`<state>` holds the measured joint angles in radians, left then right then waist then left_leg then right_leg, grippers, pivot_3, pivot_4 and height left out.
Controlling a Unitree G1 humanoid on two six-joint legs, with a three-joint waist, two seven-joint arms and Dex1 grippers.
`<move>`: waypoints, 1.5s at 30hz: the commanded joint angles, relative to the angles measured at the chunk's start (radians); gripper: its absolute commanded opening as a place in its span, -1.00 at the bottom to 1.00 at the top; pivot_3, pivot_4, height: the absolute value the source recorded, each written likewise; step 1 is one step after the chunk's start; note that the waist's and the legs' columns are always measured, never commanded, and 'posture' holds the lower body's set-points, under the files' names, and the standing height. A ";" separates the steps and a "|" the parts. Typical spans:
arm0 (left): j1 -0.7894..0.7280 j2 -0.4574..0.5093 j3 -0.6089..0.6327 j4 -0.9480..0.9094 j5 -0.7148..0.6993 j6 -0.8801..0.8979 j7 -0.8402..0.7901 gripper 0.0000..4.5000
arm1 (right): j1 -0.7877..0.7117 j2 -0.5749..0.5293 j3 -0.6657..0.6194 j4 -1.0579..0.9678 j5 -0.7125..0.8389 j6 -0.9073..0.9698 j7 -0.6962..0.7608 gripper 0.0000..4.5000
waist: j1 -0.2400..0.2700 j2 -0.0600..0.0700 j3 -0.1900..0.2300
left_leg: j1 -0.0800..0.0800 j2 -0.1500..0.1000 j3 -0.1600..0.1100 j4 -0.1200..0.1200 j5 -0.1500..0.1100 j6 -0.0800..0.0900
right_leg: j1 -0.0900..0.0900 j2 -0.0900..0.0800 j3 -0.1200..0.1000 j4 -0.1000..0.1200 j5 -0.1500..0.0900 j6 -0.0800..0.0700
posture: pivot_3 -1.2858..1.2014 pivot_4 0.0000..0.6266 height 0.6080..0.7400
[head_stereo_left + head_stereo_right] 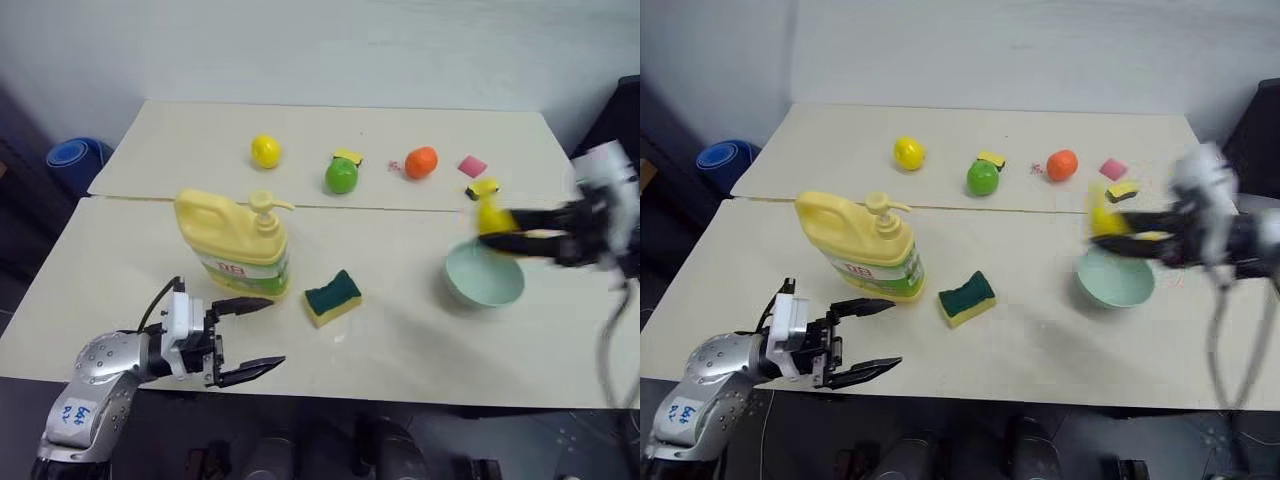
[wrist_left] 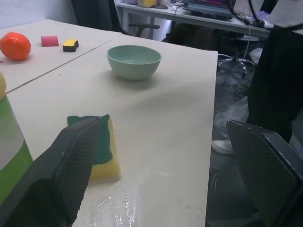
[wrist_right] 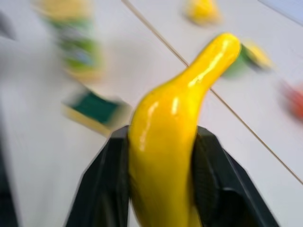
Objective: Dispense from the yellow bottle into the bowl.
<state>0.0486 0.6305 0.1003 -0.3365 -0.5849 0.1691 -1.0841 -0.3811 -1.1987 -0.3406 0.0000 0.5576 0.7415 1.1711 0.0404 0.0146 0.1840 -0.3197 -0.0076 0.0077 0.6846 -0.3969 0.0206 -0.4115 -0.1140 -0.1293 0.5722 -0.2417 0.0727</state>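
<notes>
The large squat yellow plastic jug with a pump top (image 1: 237, 243) stands upright on the pale table (image 1: 400, 330), just beyond the left tool (image 1: 247, 337), whose black fingers are spread wide and hold nothing. The small round mint-green bowl (image 1: 485, 276) sits well to its right. Above the bowl, the right tool (image 3: 163, 189) grips a glossy yellow banana (image 3: 175, 127).

My left gripper (image 1: 247, 338), jaws wide, at table's near edge: yellow bottle (image 1: 235, 243) close at 12 o'clock, no obstruction between. Green-yellow sponge (image 1: 333, 297) at 2 o'clock of it, blocking straight lane toward bowl (image 1: 485, 276). Bare table (image 1: 400, 350) along near edge gives passage. My right gripper (image 1: 1140, 232), clamped on yellow banana (image 3: 165, 137), occupies space above bowl's far rim.
</notes>
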 commanded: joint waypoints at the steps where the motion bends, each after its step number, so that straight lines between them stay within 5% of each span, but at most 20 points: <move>1: -0.034 -0.016 -0.023 0.011 -0.005 0.005 -0.003 1.00 | 0.040 -0.021 0.058 0.222 -0.159 -0.118 -0.051 -0.43 | -0.017 -0.002 -0.001 | 0.000 0.000 0.001 0.000 0.000 0.000 | 0.000 0.000 0.000 0.000 0.000 0.000 | 0.03 -0.52 1.00; 7: -0.060 -0.028 -0.025 0.048 0.018 -0.032 -0.005 1.00 | -0.133 0.101 0.237 0.684 -0.389 -0.369 -0.181 -0.43 | -0.047 0.002 0.002 | 0.001 -0.001 0.012 0.000 0.002 0.000 | 0.000 0.003 0.009 0.004 0.001 0.003 | 0.03 -0.52 1.00; 12: -0.039 -0.013 0.006 0.040 -0.012 -0.014 -0.005 1.00 | -0.185 0.131 0.254 0.762 -0.419 -0.424 -0.159 0.34 | -0.042 0.006 0.003 | 0.002 0.001 0.014 0.000 0.004 -0.003 | -0.001 0.006 0.011 0.007 0.002 0.002 | 0.03 -0.52 1.00; 16: 0.000 0.003 0.045 0.034 -0.017 0.000 0.012 1.00 | -0.114 0.077 0.193 0.545 -0.325 -0.401 -0.011 0.95 | -0.039 0.006 0.003 | 0.003 0.002 0.012 0.000 0.004 -0.003 | -0.002 0.006 0.010 0.005 0.002 0.002 | 0.03 -0.52 1.00; 17: 0.005 0.002 0.051 0.034 -0.015 -0.001 0.015 1.00 | -0.095 0.071 0.176 0.492 -0.300 -0.388 0.019 0.98 | -0.037 0.007 0.003 | 0.003 0.001 0.012 0.000 0.004 -0.003 | -0.002 0.005 0.010 0.004 0.002 0.002 | 0.03 -0.52 1.00; 21: 0.033 -0.013 0.093 0.043 0.007 -0.043 0.046 1.00 | -0.048 0.100 0.180 0.126 -0.176 -0.350 0.123 0.98 | -0.036 0.006 0.003 | 0.003 0.002 0.010 0.000 0.004 -0.003 | -0.001 0.005 0.009 0.003 0.003 0.003 | 0.03 -0.52 1.00; 25: 0.083 -0.007 0.119 0.047 0.016 -0.057 0.057 1.00 | -0.132 0.276 0.467 -0.092 -0.290 -0.418 0.135 0.98 | -0.052 0.001 0.002 | 0.004 0.007 0.011 -0.001 0.001 -0.008 | 0.002 0.010 0.010 0.003 0.002 0.001 | 0.03 -0.52 1.00; 37: 0.088 -0.023 0.137 0.065 0.030 -0.056 0.112 1.00 | -0.390 0.741 0.870 0.249 -0.678 -0.595 -0.059 0.98 | -0.040 -0.002 0.001 | -0.001 0.003 0.008 0.001 0.003 -0.005 | -0.006 0.007 0.008 0.008 0.003 0.000 | 0.03 -0.52 1.00; 40: 0.086 -0.025 0.126 0.057 0.033 -0.047 0.118 1.00 | -0.432 0.798 0.927 0.358 -0.718 -0.554 -0.026 0.72 | -0.044 -0.002 0.001 | -0.001 0.003 0.008 0.001 0.003 -0.005 | -0.006 0.007 0.008 0.008 0.003 0.000 | 0.03 -0.52 1.00; 45: 0.065 -0.023 0.114 0.038 0.034 -0.030 0.136 1.00 | -0.457 0.812 0.903 0.392 -0.726 -0.596 -0.016 -0.08 | -0.048 -0.002 0.001 | 0.000 0.003 0.008 0.001 0.004 -0.006 | -0.006 0.007 0.008 0.010 0.002 0.000 | 0.03 -0.52 1.00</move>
<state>0.1219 0.6068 0.2147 -0.2636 -0.5476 0.1339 -0.9565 -0.8377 -0.3855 0.5819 0.4043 -0.1786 0.1571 1.1425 -0.0077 0.0129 0.1846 -0.3196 -0.0046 0.0152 0.6851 -0.3929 0.0148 -0.4176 -0.1070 -0.1214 0.5828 -0.2393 0.0722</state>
